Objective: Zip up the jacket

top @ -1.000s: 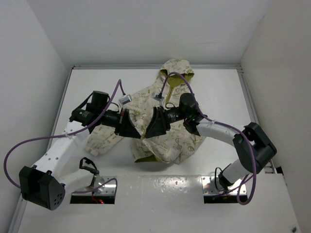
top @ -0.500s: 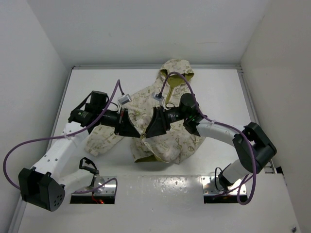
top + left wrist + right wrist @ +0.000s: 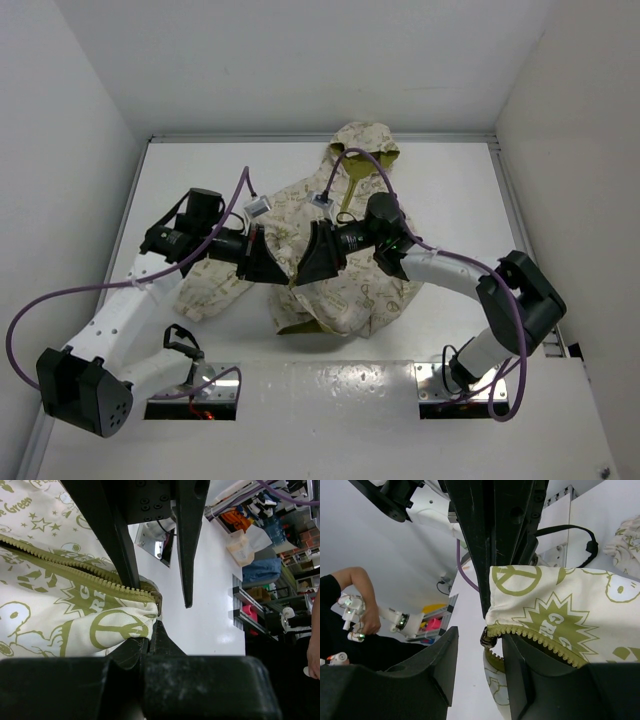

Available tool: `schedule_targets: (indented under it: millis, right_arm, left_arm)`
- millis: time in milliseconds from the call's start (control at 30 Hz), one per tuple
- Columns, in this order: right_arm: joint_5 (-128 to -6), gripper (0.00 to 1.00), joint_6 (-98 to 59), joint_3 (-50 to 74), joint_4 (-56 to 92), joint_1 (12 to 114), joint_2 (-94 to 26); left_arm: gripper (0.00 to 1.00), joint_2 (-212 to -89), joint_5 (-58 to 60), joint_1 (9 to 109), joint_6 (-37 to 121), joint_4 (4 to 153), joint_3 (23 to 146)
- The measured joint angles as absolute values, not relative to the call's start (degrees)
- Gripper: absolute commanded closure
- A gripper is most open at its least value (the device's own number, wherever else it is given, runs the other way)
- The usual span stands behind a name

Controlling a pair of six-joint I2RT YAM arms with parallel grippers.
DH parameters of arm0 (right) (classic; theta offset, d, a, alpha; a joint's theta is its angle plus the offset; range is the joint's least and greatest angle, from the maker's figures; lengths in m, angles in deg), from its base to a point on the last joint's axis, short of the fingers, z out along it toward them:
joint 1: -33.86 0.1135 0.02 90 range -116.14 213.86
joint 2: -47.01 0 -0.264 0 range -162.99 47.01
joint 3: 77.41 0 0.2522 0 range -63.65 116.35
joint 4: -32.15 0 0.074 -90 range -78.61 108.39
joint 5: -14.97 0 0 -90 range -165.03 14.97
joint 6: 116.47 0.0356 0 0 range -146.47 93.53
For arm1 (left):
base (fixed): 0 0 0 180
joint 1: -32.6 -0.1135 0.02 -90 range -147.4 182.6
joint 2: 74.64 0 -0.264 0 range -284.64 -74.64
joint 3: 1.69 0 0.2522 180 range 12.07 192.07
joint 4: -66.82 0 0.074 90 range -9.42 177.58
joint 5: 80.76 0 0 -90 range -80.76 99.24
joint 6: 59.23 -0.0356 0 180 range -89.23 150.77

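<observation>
Where it lies spread on the middle of the white worktop (image 3: 200, 170), the jacket (image 3: 350, 295) has its hood (image 3: 365, 145) at the far side and its hem toward the near edge. One sleeve (image 3: 215, 285) trails out to the left. Its olive zipper (image 3: 75, 567) runs down the front to the hem and ends in a small metal piece (image 3: 486, 637). The left tool (image 3: 287, 279) points in from the left and is clamped on the hem corner just beside that piece, with cream fabric pinched between its pressed-together fingers. The right tool (image 3: 480, 634) points in from the right, almost tip to tip with the left one. Its fingers (image 3: 186, 540) stand apart, straddling the zipper's end, and the metal piece sits in the gap between them. Purple cables (image 3: 352, 151) loop over the far half of the jacket. Beyond the worktop, a person's hand (image 3: 357, 622) shows at the left edge of the right wrist view.
</observation>
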State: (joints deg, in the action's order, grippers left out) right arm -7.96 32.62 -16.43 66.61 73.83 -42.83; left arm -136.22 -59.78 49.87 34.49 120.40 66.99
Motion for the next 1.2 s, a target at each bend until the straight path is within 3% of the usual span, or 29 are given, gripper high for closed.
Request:
schedule_targets:
  millis: [333, 433, 600, 667, 1200]
  right_arm:
    - [-8.0, 0.68, 30.1, -16.4, 64.4, 74.2, -42.9]
    - [-8.0, 0.74, 29.7, -16.2, 63.9, 74.2, -43.0]
    - [-8.0, 0.96, 28.8, -15.7, 62.7, 74.2, -43.2]
    - [-7.9, 1.0, 28.6, -15.7, 62.4, 74.2, -43.2]
    - [-7.0, 1.0, 28.6, -15.6, 61.3, 70.6, -43.2]
  left_arm:
    - [1.0, -136.0, -59.8, 49.9, 35.7, 120.0, 67.0]
    - [1.0, -136.0, -59.7, 49.9, 36.0, 119.9, 67.1]
    - [1.0, -135.7, -59.7, 50.2, 36.1, 120.0, 67.2]
    - [1.0, -135.1, -59.5, 50.6, 36.0, 119.9, 67.2]
    - [1.0, -132.7, -54.3, 53.0, 32.5, 116.8, 66.5]
